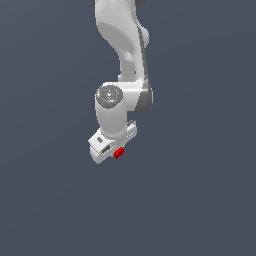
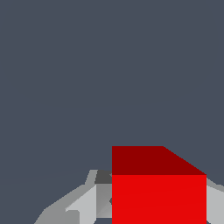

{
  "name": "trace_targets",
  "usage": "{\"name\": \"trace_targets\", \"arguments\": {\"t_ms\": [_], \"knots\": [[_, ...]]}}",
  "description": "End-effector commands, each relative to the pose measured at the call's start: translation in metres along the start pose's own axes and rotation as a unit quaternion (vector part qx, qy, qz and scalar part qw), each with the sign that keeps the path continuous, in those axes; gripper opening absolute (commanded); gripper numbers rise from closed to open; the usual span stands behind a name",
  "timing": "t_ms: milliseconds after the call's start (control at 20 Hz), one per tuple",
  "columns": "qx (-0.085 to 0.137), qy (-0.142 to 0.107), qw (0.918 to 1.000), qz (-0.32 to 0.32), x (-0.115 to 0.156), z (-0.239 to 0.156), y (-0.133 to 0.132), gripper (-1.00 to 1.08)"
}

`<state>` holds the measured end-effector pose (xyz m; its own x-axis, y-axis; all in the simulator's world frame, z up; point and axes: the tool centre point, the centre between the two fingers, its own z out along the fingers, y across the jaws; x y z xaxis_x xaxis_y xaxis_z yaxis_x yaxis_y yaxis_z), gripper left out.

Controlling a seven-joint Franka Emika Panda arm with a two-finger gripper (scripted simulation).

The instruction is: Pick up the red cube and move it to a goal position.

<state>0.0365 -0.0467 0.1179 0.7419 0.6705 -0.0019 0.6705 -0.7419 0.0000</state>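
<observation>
- Looking clamped on the red cube [image 1: 118, 153], going by the gripper [image 1: 115, 153] hugging it from both sides in the wrist view, fingers [image 2: 83, 205] poking out next to it.
- Sitting right at the gripper tip, against plain grey with no shadow, so probably picked up already.
- Still needing to carry it to the goal, judging by zero marker showing anywhere.
- Struggling to see the actual finger contact: hidden behind the cube, cropped at the frame edge.
- Cutting off the arm [image 1: 122, 45] up top too.
</observation>
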Motion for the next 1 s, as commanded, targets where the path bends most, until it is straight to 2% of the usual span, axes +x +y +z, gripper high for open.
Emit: {"name": "trace_targets", "arguments": {"t_ms": [0, 500, 950], "knots": [[-0.001, 0.000, 1.0000, 0.000, -0.004, -0.022, -0.010, -1.00], [-0.001, 0.000, 1.0000, 0.000, -0.018, -0.095, -0.044, -1.00], [0.000, 0.001, 1.0000, 0.000, -0.022, -0.126, -0.057, -1.00]]}}
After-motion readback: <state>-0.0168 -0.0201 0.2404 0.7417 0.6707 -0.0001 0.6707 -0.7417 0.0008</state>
